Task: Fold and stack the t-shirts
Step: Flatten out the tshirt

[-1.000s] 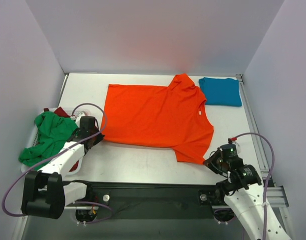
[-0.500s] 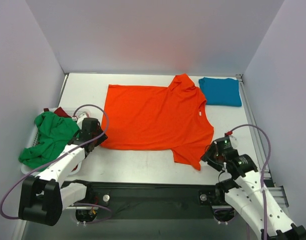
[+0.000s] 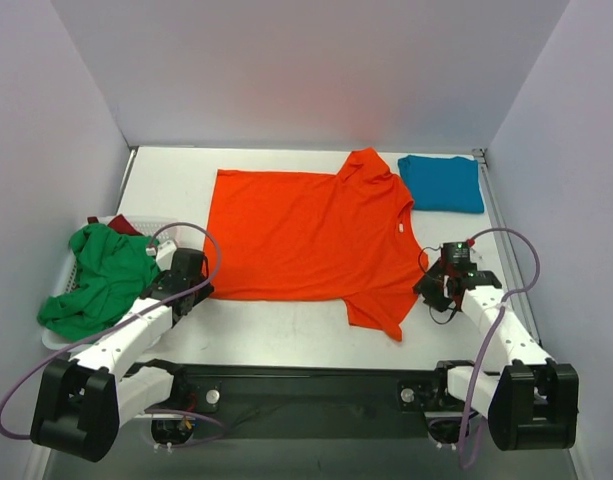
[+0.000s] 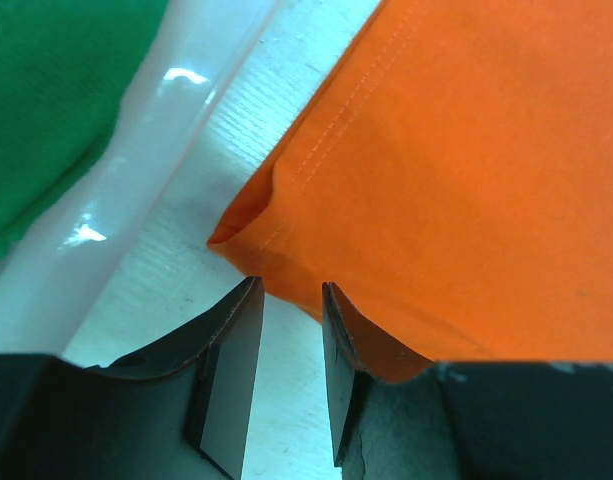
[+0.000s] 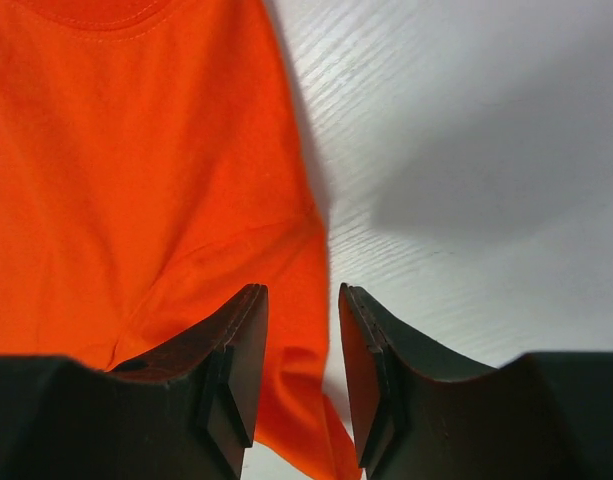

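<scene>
The orange-red t-shirt [image 3: 306,235] lies spread flat mid-table. A folded teal t-shirt [image 3: 442,183] lies at the back right. The green t-shirt [image 3: 101,275] is heaped in the basket at the left, with a bit of the dark red t-shirt [image 3: 121,225] behind it. My left gripper [image 3: 193,287] is open at the orange shirt's front-left hem corner [image 4: 241,225], which lies just ahead of its tips [image 4: 291,290]. My right gripper [image 3: 433,285] is open at the shirt's right sleeve; its jaws [image 5: 301,295] straddle the sleeve's edge [image 5: 306,260].
The white basket [image 3: 58,300] stands at the table's left edge; its rim [image 4: 166,130] and the green cloth [image 4: 46,90] show beside my left fingers. Grey walls close the table on three sides. A black rail [image 3: 306,380] runs along the near edge.
My right gripper has moved from the sleeve's front corner back along the shirt's right edge. My left gripper has shifted slightly nearer, staying at the hem corner. The sleeve's front tip has shifted a little left.
</scene>
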You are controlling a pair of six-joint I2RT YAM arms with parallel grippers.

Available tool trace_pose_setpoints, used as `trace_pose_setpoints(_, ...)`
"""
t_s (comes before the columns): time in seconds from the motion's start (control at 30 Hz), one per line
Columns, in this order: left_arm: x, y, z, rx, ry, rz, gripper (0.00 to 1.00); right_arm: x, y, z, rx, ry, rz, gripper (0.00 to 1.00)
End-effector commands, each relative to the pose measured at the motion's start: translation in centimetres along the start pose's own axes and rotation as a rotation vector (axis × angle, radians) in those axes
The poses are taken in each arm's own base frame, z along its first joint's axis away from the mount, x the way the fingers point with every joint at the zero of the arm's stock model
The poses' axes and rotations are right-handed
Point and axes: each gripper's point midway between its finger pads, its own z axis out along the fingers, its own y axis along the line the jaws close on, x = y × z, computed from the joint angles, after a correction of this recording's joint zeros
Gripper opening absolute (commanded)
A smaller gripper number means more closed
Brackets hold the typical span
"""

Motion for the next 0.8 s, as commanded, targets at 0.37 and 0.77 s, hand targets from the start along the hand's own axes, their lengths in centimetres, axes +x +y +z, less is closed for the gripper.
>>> trace_pose_setpoints(0.37,-0.9,2.1,-0.6,-0.149,-0.103,-0.08,0.38,6.1,-0.5,-0.9,-0.178,0.081,0.021,0.35)
trace_pose_setpoints(0.77,0.4,2.2,1.1,-0.208,-0.059,-0.074,0.38,7.3,-1.6,-0.6,-0.096,0.009,-0.004,0.41)
